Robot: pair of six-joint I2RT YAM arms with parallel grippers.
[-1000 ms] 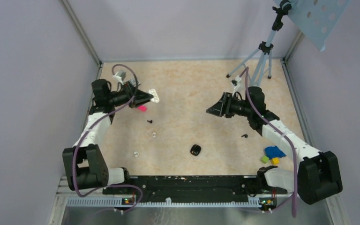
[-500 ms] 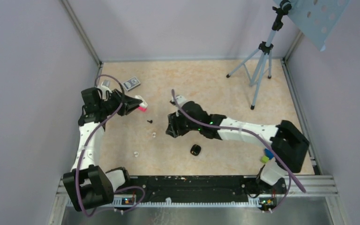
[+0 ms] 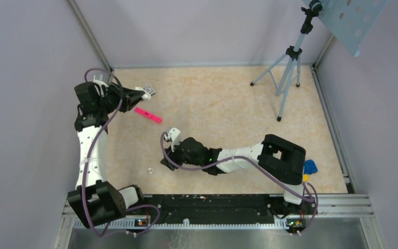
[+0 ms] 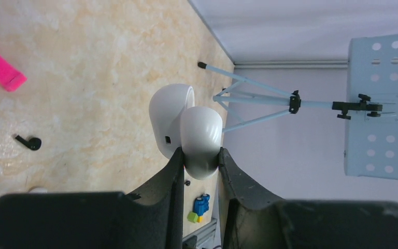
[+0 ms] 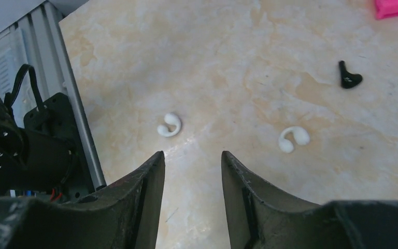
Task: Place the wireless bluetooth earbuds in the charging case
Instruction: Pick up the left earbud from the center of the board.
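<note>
My left gripper (image 3: 139,95) is shut on the white charging case (image 4: 201,139) and holds it above the table at the far left. The case stands open, its lid (image 4: 170,118) swung to the side. In the top view the case (image 3: 145,96) shows as a white spot at the fingertips. Two white earbuds lie on the table just ahead of my right gripper (image 5: 190,154), which is open and empty: one (image 5: 170,125) straight ahead near the rail, one (image 5: 293,139) to the right. In the top view my right gripper (image 3: 168,154) hovers low; one earbud (image 3: 150,169) shows, the other is hidden.
A pink bar (image 3: 148,115) lies right of the left gripper. A black earbud (image 5: 349,78) lies past the white ones. A tripod (image 3: 288,67) stands at the back right. Blue and yellow blocks (image 3: 308,167) sit by the right arm's base. The metal rail (image 5: 67,93) runs left of the earbuds.
My right arm has swung far left and down, ending just behind the two earbuds. My left gripper has carried the case back and left, uncovering the pink bar.
</note>
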